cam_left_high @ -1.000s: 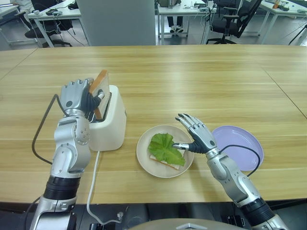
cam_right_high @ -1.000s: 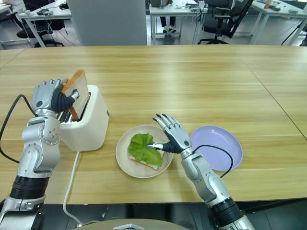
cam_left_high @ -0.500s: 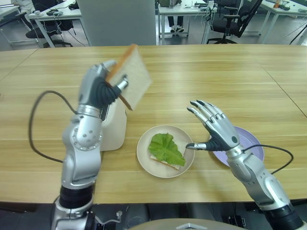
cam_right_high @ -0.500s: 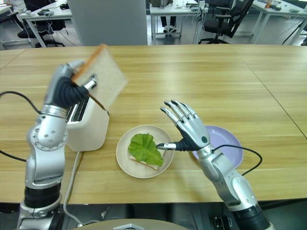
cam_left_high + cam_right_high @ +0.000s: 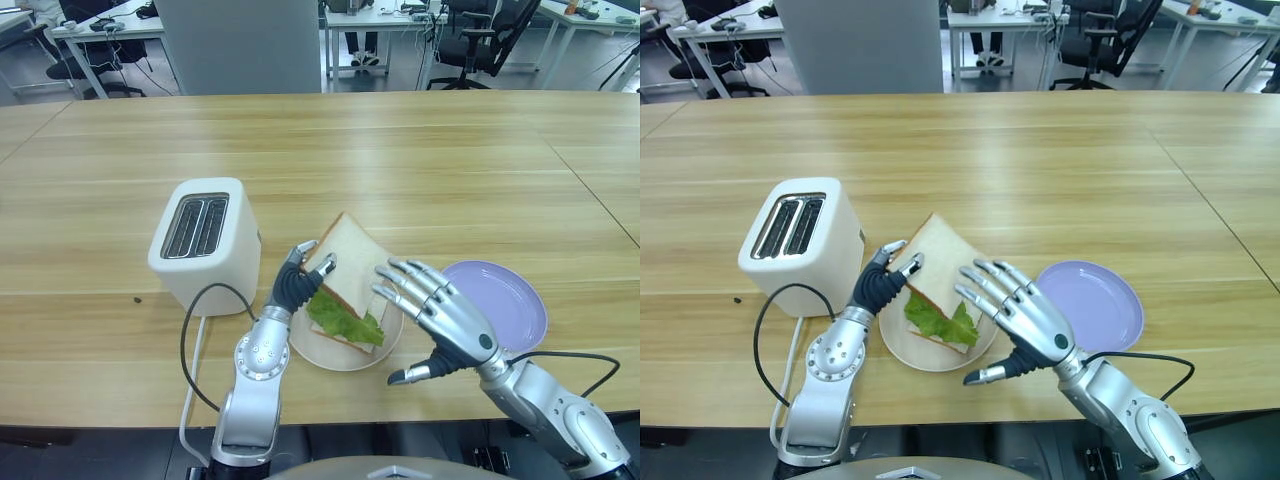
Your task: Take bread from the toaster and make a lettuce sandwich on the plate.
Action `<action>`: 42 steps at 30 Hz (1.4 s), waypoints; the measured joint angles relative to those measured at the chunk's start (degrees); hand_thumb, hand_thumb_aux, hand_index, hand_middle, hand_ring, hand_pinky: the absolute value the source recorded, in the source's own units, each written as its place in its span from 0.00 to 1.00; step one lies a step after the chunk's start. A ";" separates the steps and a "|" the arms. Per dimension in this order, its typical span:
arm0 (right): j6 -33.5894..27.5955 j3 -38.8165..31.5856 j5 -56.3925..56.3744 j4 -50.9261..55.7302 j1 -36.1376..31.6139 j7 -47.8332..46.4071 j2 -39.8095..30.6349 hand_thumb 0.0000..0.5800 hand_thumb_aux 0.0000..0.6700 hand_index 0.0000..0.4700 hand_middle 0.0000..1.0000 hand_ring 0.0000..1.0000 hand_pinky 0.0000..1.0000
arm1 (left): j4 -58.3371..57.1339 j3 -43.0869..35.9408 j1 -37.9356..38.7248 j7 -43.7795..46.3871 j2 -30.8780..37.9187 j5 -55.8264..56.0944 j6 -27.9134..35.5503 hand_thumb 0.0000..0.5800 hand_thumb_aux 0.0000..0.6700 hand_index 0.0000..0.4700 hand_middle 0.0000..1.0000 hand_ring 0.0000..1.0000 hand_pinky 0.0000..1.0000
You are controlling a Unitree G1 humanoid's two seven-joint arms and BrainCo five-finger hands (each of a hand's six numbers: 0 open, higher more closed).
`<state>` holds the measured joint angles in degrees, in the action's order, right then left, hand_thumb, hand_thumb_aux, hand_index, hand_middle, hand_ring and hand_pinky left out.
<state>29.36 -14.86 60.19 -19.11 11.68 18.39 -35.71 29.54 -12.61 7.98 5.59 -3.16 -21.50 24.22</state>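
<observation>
The wooden table (image 5: 400, 160) carries a white toaster (image 5: 205, 270) on the robot's left, its two slots facing up. A white cord (image 5: 186, 345) runs from it toward the near edge.

The right hand (image 5: 445, 325) hovers over the table between the two plates. Its fingers are spread wide and it grips nothing. The palm faces down and the thumb points toward the tan plate. Its fingertips overlap that plate's right rim in the view, but they do not touch it.

The left hand (image 5: 295, 288) is just right of the toaster. Its fingers are closed in a pinch on the left edge of the slice of bread (image 5: 350, 262).

The purple plate (image 5: 510, 300) lies flat on the right, well apart from the toaster. The tan plate (image 5: 345, 362) sits between toaster and purple plate, with its left rim hidden behind the left hand.

The held slice is over the tan plate, tilted, with one corner pointing away from the robot. Its near part lies over the lettuce (image 5: 340, 320), and contact there is hard to make out. Under the leaf, only a pale edge of the lower slice (image 5: 345, 343) shows.
</observation>
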 measured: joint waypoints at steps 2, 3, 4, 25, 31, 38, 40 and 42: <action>0.47 -1.06 0.68 1.43 0.15 -0.53 -0.50 0.00 0.00 0.00 0.00 0.00 0.00 | -0.79 0.04 0.61 -2.05 -0.07 0.10 -0.06 1.00 1.00 0.98 1.00 1.00 1.00; 0.60 -1.38 1.00 2.19 0.11 -1.05 -0.69 0.00 0.00 0.00 0.00 0.00 0.00 | -1.29 -0.14 0.75 -3.21 -0.08 0.09 -0.15 1.00 1.00 0.98 1.00 1.00 1.00; 0.63 -1.67 1.28 2.95 -0.13 -1.40 -0.73 0.00 0.00 0.00 0.00 0.00 0.00 | -1.80 -0.42 1.12 -4.38 -0.11 0.05 -0.18 1.00 1.00 0.98 1.00 1.00 1.00; -1.56 -6.40 1.87 13.15 -5.27 -6.26 0.77 0.00 0.00 0.00 0.00 0.00 0.00 | -10.24 -8.11 4.59 -9.04 0.73 0.01 -2.60 1.00 1.00 0.98 1.00 1.00 1.00; -2.45 -7.73 1.88 14.37 -5.98 -7.17 1.11 0.00 0.00 0.00 0.00 0.00 0.00 | -12.32 -8.34 4.52 -9.33 0.90 -0.40 -2.61 1.00 1.00 0.98 1.00 1.00 1.00; -2.91 -9.12 1.44 16.31 -6.92 -9.24 1.12 0.00 0.00 0.00 0.00 0.00 0.00 | -15.33 -10.84 2.57 -11.30 3.50 -5.70 -2.70 0.86 0.62 0.61 1.00 1.00 1.00; -2.94 -9.38 1.13 16.45 -7.01 -9.76 1.12 0.00 0.00 0.00 0.00 0.00 0.00 | -15.85 -12.08 2.09 -11.88 5.04 -9.03 -2.70 0.10 0.05 0.05 0.93 0.93 0.93; -2.99 -9.61 0.90 16.60 -7.00 -10.01 1.11 0.00 0.00 0.00 0.00 0.00 0.00 | -16.15 -13.17 2.04 -12.27 6.23 -11.40 -2.67 0.00 0.00 0.00 0.58 0.58 0.58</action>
<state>26.37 -24.46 61.10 -2.51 4.69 8.38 -34.59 13.39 -25.78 10.02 -6.68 3.07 -32.90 21.56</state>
